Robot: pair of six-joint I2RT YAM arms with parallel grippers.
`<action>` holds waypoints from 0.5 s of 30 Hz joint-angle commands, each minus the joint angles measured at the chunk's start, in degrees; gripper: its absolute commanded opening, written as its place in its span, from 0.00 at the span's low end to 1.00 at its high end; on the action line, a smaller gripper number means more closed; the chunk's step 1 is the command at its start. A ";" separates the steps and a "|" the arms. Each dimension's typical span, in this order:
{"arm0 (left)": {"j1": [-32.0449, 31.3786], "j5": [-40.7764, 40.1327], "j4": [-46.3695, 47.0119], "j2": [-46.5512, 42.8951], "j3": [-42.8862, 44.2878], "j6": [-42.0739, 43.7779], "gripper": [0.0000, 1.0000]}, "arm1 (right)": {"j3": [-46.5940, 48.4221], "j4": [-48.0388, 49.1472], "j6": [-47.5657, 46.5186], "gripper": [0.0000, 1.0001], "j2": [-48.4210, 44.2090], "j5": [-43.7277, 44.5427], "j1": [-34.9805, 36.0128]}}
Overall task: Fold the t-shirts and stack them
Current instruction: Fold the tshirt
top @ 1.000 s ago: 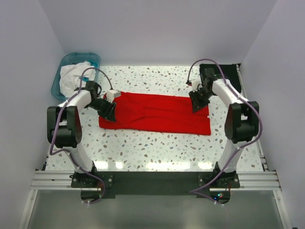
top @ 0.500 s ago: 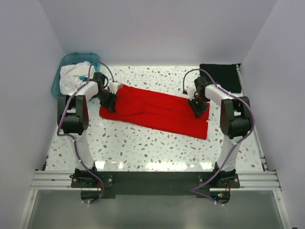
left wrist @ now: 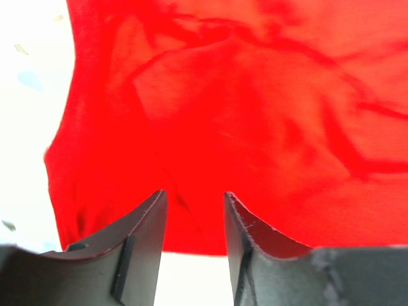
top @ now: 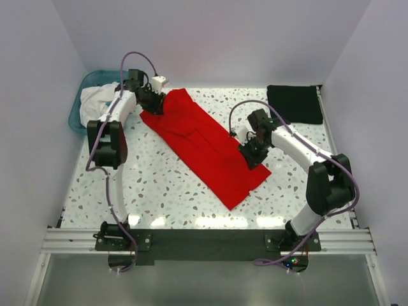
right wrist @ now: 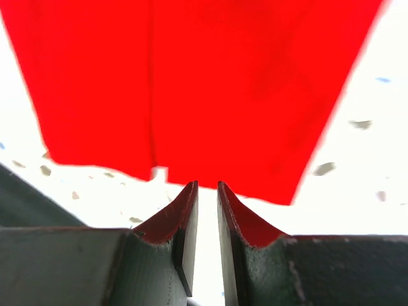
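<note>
The bright red t-shirt (top: 204, 143) lies flat as a long folded strip, running diagonally from the back left to the front middle of the table. My left gripper (top: 153, 102) is at its back-left end; in the left wrist view (left wrist: 193, 194) the jaws stand narrowly apart with red cloth (left wrist: 255, 115) below them. My right gripper (top: 250, 155) is at the strip's right edge near its front end; in the right wrist view (right wrist: 207, 183) the jaws are almost together, at the hem of the red cloth (right wrist: 210, 76). The black t-shirt (top: 294, 104) lies as a flat folded rectangle at the back right.
A teal plastic basin (top: 94, 76) holding white cloth (top: 99, 99) stands at the back left corner, just left of my left arm. White walls close in the speckled table (top: 172, 204) on three sides.
The red t-shirt has swung from lying crosswise to lying diagonally. My left gripper moved back toward the far edge with its end; my right gripper moved forward and left with the other end.
</note>
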 commanded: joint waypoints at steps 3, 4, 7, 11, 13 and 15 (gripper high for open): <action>-0.31 5.55 7.09 -16.36 -10.44 -4.53 0.47 | 4.45 3.03 -4.56 0.21 5.26 3.12 -1.08; -0.31 5.55 6.83 -17.25 -11.40 -4.71 0.47 | 4.27 4.52 -4.66 0.20 6.32 3.74 -1.08; -0.31 4.14 7.18 -21.12 -15.97 -5.68 0.46 | 3.13 7.07 -5.97 0.18 9.65 6.37 -1.08; -0.31 3.17 6.49 -23.94 -21.33 -6.12 0.44 | 0.76 8.31 -7.12 0.13 12.66 8.40 -0.99; -0.31 2.91 5.87 -24.38 -22.40 -6.38 0.42 | -0.64 8.22 -7.38 0.12 12.75 7.79 -0.47; -0.49 2.38 5.08 -24.47 -23.71 -6.29 0.41 | -3.80 7.79 -7.47 0.12 12.05 6.56 1.19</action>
